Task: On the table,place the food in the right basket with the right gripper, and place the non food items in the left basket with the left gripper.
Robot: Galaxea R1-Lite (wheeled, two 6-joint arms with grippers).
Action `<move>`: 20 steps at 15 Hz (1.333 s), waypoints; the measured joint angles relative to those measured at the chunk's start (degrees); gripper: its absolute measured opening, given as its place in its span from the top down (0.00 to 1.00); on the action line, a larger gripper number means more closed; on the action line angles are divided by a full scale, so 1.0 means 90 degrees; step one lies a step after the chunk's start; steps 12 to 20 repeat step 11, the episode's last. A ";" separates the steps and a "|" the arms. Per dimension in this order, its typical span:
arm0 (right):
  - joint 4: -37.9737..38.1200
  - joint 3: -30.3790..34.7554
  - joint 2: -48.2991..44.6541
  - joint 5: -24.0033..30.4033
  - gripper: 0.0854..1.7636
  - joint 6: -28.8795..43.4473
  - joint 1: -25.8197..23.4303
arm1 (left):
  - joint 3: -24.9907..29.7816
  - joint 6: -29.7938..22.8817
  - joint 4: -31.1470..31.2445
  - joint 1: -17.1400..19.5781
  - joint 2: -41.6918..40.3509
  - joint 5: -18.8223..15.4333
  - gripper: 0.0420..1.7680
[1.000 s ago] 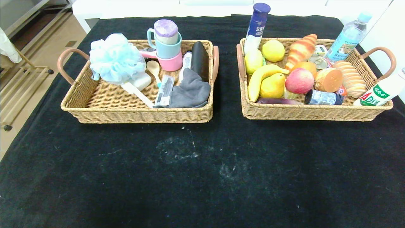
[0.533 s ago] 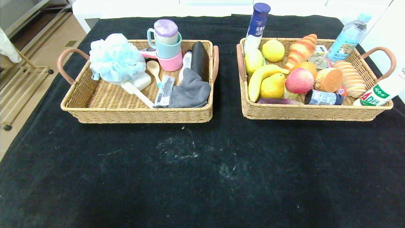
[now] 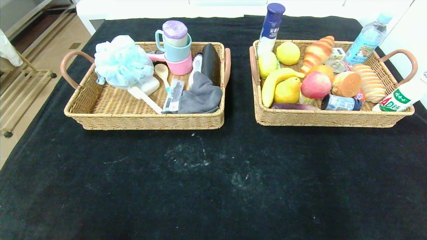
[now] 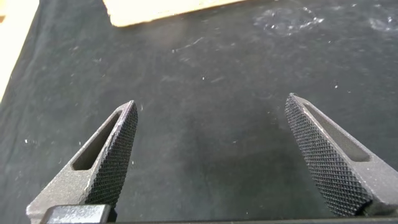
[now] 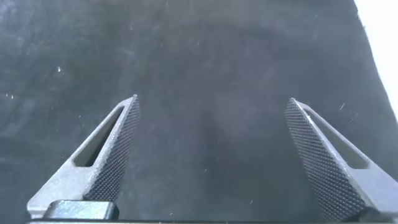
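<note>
Fingers of the left gripper (image 4: 211, 155) stand wide apart over bare black cloth, nothing between them; a corner of the left basket (image 4: 155, 11) lies well ahead of their tips. Fingers of the right gripper (image 5: 211, 155) are spread just as wide, again with only the surface (image 3: 213, 186) beneath and between them; neither gripper shows in the head view.

Food sits in the right basket (image 3: 333, 118), far from those fingers: one banana (image 3: 272, 85), one pear (image 3: 287, 90) touching it, one peach (image 3: 316, 85) beside the pear, one small jar (image 3: 340, 102) lying on its side. Non-food things sit in the left basket (image 3: 143, 121): one blue bath pouf (image 3: 121, 61) and one slim plastic case (image 3: 174, 95).

Handling, as a judgement: the pouf looks very light and soft, so it would squash under a pinch and is best taken deep through its bulk; the case looks stiff and thin, likely to need a pinch across its narrow sides; the banana is firm, best gripped across its middle; pear and peach are round and smooth (apt to roll or slip), so a grip across the widest part suits; the jar looks hard and slick, best held across its body rather than the lid.

Nothing loose shows on the surface, so the sorting looks finished.
</note>
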 joint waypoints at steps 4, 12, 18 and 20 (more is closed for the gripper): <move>0.0355 0.0037 0.0000 -0.0165 0.04 0.0303 0.0000 | 0.0001 0.0037 0.0339 0.0000 0.0000 0.0507 0.03; 0.0366 0.0037 0.0000 -0.0169 0.04 0.0331 0.0000 | 0.0001 0.0018 0.0698 0.0000 0.0003 0.0597 0.03; 0.0366 0.0037 0.0000 -0.0169 0.04 0.0331 0.0000 | 0.0001 0.0018 0.0698 0.0000 0.0003 0.0597 0.03; 0.0366 0.0037 0.0000 -0.0169 0.04 0.0331 0.0000 | 0.0001 0.0018 0.0698 0.0000 0.0003 0.0597 0.03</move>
